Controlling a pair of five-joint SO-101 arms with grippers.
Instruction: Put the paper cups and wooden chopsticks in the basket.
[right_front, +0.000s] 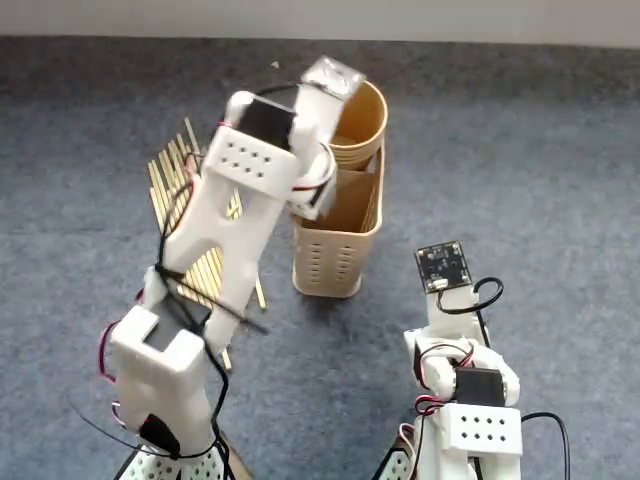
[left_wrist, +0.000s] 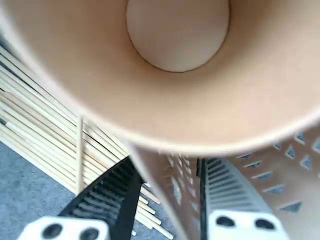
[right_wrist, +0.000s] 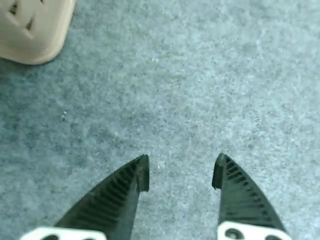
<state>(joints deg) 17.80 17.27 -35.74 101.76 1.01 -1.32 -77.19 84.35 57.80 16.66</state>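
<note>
Brown paper cup (right_front: 365, 115) sits at the 12 o'clock end of the basket (right_front: 335, 255), with its mouth tilted open to the camera in the high view. Just under it a second rim shows, as of another cup nested below, but this is not certain. In the left wrist view the cup (left_wrist: 175, 35) is very near, and one looks straight into it, down to its round bottom.

The basket is beige, tall, with small holes in its walls, and it stands upright near the middle of the carpet (right_front: 520, 180).

The chopsticks (right_front: 180, 175) lie in a loose fan on the carpet at 9 to 10 o'clock of the basket, outside it. The left arm (right_front: 240, 200) partly covers them.

This arm comes from 7 o'clock and its head is at the cup. The two black fingers of the left gripper (left_wrist: 170, 165) are apart where they show, with a basket wall (left_wrist: 300, 165) between and beyond them, but the cup's rim hides their tips. I cannot tell if they hold the cup.

The right arm (right_front: 460, 380) is at 4 to 5 o'clock of the basket. The right gripper (right_wrist: 181, 170) hangs over bare carpet with its fingers wide apart and nothing between them. A basket corner (right_wrist: 30, 30) is near it.
</note>
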